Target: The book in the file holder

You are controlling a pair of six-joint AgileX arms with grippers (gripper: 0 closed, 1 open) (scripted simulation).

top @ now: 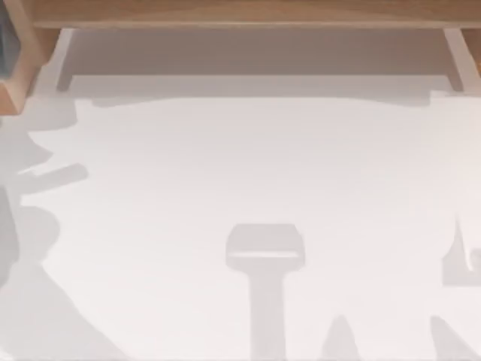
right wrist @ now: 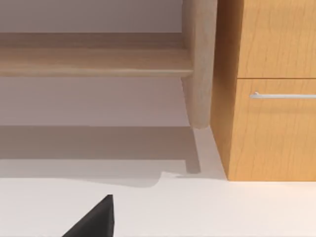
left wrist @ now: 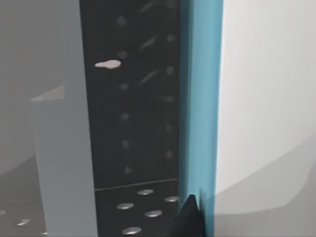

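Observation:
In the left wrist view the book shows as a blue upright spine. It stands against the dark perforated wall of the file holder, whose perforated floor lies below it and whose pale grey side panel is on the other side. A dark part of my left gripper lies right against the book's lower edge. I cannot tell whether it grips the book. A dark corner of my right gripper shows in the right wrist view, low over the white table and far from the book.
A wooden shelf on pale legs spans the back of the table. A wooden frame with a teal inside sits at the back left. In the right wrist view a wooden drawer cabinet stands beside a shelf leg.

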